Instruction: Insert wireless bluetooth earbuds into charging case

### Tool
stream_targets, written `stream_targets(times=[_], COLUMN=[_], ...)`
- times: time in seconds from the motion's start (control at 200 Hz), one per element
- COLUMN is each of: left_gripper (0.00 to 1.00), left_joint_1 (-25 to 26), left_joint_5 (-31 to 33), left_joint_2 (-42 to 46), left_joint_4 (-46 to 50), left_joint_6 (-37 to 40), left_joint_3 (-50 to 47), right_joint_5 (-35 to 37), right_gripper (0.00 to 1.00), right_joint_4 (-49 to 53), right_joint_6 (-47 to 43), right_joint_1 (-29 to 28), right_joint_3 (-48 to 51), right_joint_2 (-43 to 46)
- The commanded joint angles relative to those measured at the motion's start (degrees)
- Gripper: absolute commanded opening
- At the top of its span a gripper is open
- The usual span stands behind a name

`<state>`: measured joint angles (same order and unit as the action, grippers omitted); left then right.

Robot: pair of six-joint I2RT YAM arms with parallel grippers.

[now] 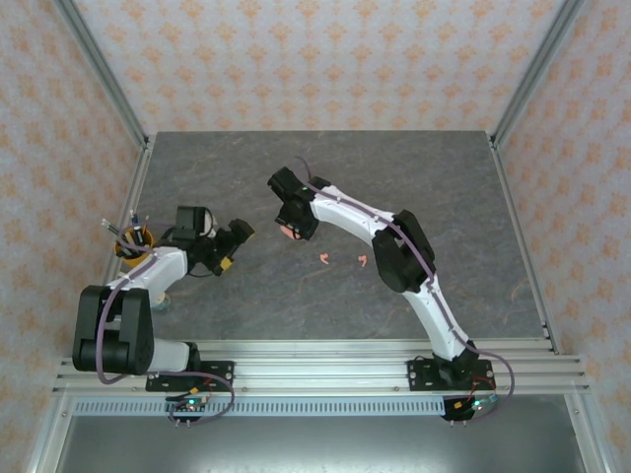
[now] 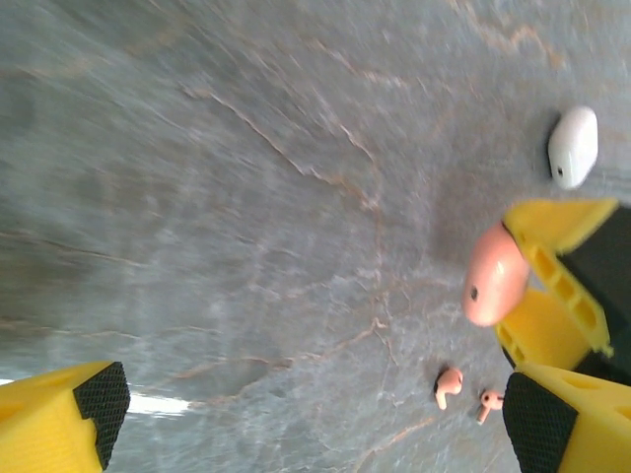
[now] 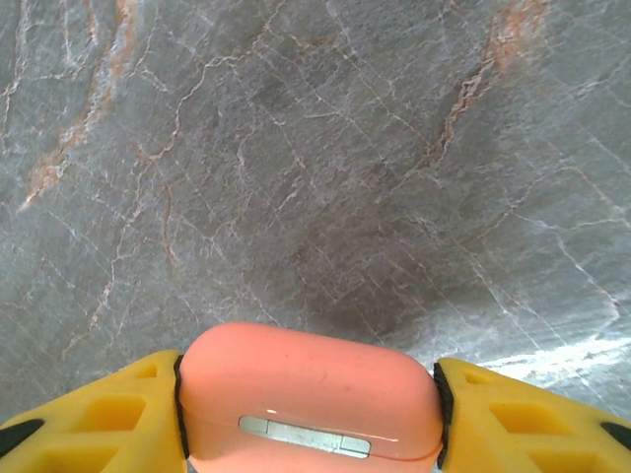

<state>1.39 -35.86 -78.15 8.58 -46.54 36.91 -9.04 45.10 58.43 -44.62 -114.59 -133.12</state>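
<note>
My right gripper point(image 3: 309, 419) is shut on a coral-pink charging case point(image 3: 311, 389), its yellow fingers pressing both ends, hinge side toward the camera, lid closed. From above, this gripper point(image 1: 293, 225) holds the case point(image 1: 289, 233) just over the table's middle. Two coral-pink earbuds point(image 1: 323, 259) point(image 1: 361, 261) lie on the table to its right. In the left wrist view the same earbuds point(image 2: 449, 384) point(image 2: 488, 402) lie below the held case point(image 2: 493, 274), and a closed white charging case point(image 2: 574, 146) lies beyond it. My left gripper point(image 2: 315, 424) point(image 1: 235, 246) is open, with nothing between its fingers.
The table is grey marbled stone point(image 1: 217, 177). An orange cup with tools point(image 1: 133, 241) stands at the left edge beside the left arm. Aluminium frame posts point(image 1: 104, 74) and patterned walls enclose the table.
</note>
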Motion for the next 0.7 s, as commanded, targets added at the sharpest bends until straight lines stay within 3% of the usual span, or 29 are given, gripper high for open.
stream_targets(times=[0.0,0.17,0.52,0.696], left_gripper=[1.0,1.0,0.98,0.98], left_joint_1=[3.7,7.6,10.3,10.5], left_joint_5=[1.3,3.8,5.2,7.9], left_joint_2=[0.4,-2.1,-7.3,-6.0], left_joint_4=[-10.0,-15.4,-22.4,-24.0], left_joint_6=[-1.6,-1.4,-0.7,-1.6], left_joint_3=[-2.0,-3.0,-4.1,-5.0], right_joint_5=[-1.9,-2.3,-3.9,-3.4], right_gripper=[0.47,0.46,0.46,0.5], right_joint_4=[-2.9,-3.0,-3.8,-3.4], right_joint_6=[2.5,2.8,3.4,2.2], right_joint_1=[0.7,1.0,1.5,1.6], right_joint_3=[1.8,2.6,3.2,2.5], right_joint_2=[2.0,1.5,0.6,1.4])
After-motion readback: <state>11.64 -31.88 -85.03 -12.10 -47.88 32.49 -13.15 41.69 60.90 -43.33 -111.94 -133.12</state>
